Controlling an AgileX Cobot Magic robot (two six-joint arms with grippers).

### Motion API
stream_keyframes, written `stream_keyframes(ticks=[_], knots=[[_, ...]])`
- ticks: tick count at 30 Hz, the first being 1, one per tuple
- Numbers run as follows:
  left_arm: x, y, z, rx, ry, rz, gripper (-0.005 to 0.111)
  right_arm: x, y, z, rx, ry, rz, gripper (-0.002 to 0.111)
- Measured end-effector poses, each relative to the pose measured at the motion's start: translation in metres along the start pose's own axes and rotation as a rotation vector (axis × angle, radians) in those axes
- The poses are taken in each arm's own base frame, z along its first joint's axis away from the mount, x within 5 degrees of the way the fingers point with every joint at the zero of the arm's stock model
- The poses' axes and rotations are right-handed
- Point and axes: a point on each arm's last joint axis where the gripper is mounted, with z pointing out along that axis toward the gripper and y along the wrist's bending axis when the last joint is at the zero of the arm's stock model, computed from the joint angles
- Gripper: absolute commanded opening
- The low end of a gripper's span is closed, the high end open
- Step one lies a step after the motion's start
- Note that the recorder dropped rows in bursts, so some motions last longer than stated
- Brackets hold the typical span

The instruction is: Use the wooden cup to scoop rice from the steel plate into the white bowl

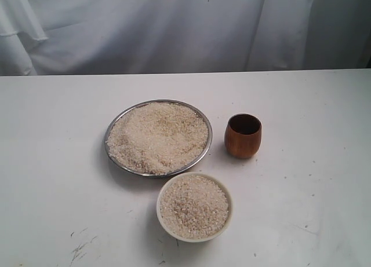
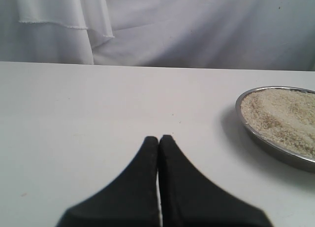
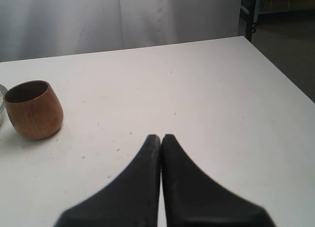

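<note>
The steel plate [image 1: 112, 130] sits mid-table, heaped with rice [image 1: 157, 136]. Just in front of it stands the white bowl [image 1: 163, 193], filled with rice [image 1: 193, 207] too. The wooden cup [image 1: 243, 136] stands upright and empty to the right of the plate. Neither arm shows in the exterior view. My left gripper [image 2: 159, 138] is shut and empty over bare table, well apart from the steel plate [image 2: 266, 141] and its rice [image 2: 283, 113]. Shut and empty as well, my right gripper [image 3: 161, 137] hangs a fair way from the wooden cup [image 3: 33, 110].
White cloth [image 1: 174, 29] hangs behind the white table [image 1: 52, 191]. The right wrist view shows the table's far corner [image 3: 241, 38] with dark floor beyond it. Small dark specks mark the tabletop near the front.
</note>
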Motion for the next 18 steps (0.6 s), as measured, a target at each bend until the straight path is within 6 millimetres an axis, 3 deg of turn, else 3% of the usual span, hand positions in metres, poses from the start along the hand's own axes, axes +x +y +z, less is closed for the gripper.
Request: stream_keyframes(ticks=[18], knots=[[0.0, 0.0, 0.0, 0.0, 0.0, 0.0, 0.0, 0.0, 0.0, 0.0, 0.0, 0.0, 0.035, 0.0]])
